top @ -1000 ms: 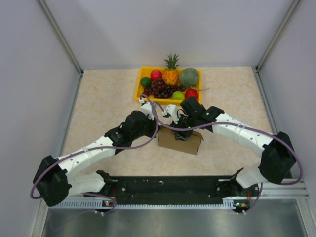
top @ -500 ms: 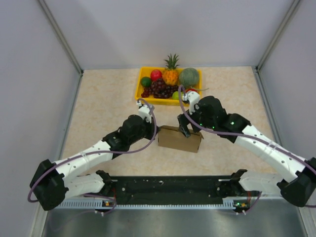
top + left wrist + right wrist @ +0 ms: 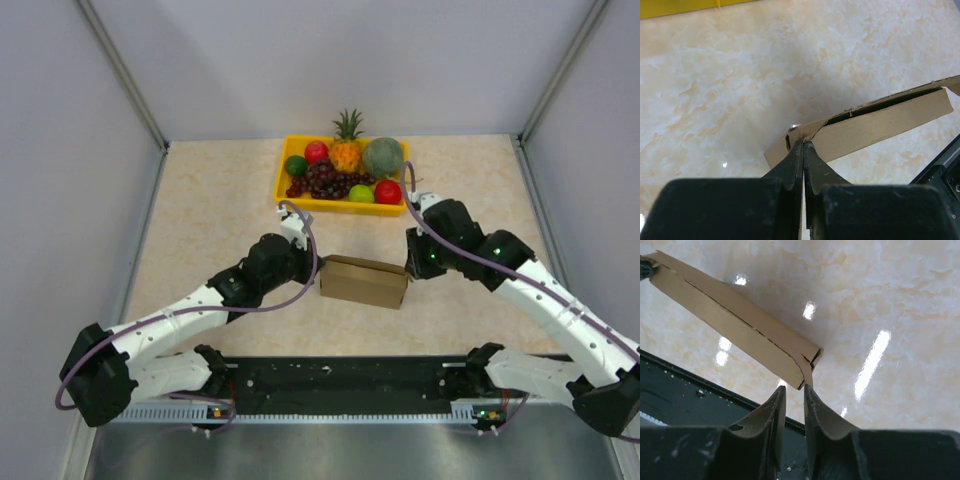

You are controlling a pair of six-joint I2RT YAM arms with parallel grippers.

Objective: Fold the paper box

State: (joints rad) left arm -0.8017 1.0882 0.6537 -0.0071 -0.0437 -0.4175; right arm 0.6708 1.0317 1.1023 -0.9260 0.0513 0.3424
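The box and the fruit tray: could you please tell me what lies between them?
Only bare table lies between the box and the tray. The top view shows this stretch plainly.

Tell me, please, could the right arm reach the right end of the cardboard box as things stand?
Probably yes: the right gripper sits just short of that end of the cardboard box, its jaws slightly apart, and nothing lies between them.
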